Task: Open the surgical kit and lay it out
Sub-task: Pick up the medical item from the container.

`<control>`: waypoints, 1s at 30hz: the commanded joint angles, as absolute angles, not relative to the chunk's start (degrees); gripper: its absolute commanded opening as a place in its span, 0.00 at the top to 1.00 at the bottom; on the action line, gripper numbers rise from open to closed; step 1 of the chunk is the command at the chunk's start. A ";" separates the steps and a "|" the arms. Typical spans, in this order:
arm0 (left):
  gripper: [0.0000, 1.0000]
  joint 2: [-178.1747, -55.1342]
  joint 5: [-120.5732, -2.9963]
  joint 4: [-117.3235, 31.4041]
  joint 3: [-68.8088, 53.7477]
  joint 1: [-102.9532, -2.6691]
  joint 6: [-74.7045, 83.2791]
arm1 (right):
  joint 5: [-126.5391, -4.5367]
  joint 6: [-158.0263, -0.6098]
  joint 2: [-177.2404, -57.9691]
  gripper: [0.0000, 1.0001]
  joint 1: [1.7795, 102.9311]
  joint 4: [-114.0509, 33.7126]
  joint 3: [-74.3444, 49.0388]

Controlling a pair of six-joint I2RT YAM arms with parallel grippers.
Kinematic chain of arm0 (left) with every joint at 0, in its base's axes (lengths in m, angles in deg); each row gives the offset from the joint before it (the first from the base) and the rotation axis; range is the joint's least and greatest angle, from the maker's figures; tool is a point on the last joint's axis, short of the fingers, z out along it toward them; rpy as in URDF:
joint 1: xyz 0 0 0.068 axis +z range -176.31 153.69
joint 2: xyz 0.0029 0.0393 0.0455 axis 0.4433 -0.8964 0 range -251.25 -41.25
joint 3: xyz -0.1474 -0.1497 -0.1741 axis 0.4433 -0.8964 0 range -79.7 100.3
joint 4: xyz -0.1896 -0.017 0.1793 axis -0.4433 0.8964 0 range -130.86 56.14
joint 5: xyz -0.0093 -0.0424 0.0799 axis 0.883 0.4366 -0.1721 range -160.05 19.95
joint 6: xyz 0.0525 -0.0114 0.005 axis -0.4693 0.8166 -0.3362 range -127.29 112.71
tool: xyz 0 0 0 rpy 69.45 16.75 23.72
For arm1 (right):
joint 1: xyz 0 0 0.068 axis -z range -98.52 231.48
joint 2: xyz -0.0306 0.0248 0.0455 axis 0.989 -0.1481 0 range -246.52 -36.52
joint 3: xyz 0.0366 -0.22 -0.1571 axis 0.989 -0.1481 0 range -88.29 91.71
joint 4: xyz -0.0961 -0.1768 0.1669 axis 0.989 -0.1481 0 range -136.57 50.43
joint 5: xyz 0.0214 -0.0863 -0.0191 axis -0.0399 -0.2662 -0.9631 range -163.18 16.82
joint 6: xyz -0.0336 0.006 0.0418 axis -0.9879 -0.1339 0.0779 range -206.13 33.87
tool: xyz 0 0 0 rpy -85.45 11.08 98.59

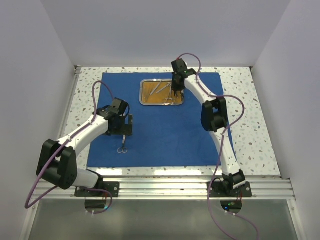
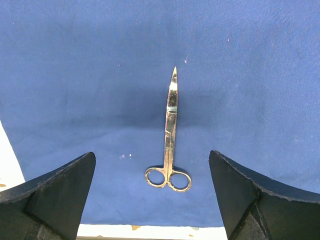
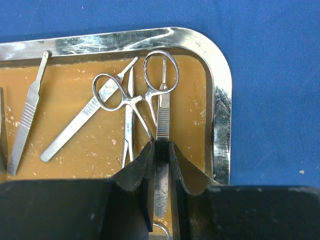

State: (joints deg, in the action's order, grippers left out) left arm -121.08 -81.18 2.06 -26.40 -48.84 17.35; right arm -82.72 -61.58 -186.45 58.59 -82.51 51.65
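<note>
left hand [image 2: 151, 156] spread wide above scissors [image 2: 170, 130] on blue cloth [image 2: 75, 75], centre frame; right hand [image 3: 161, 147] grasping a ridged instrument [image 3: 163, 117] in the tray [image 3: 220, 100].

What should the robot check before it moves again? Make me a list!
1. Left hand open and clear of the scissors: ok.
2. Scissors lying flat on the blue cloth: ok.
3. Right hand shut on the ridged steel instrument inside the tray: ok.
4. That instrument free of its neighbours: not ok, a loop of the ring-handled forceps crosses it and might get dragged along.
5. Grip firm enough to lift: cannot tell.
</note>
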 commanded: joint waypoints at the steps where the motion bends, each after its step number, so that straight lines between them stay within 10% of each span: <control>1: 0.01 -120.70 -81.56 0.72 -24.68 -48.37 16.53 | -84.16 -62.75 -182.87 1.00 58.02 -88.00 49.53; 21: 0.01 -117.80 -82.70 -0.25 -23.89 -48.37 16.09 | -83.73 -63.90 -170.74 1.00 58.10 -87.83 44.35; 30: 0.01 -121.93 -82.88 -3.41 -17.93 -48.37 13.72 | -78.46 -58.63 -151.15 1.00 52.75 -82.03 17.05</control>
State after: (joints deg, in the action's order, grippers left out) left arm -120.29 -82.25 0.53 -22.58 -48.81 15.82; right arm -81.85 -61.45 -160.16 56.79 -85.07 23.50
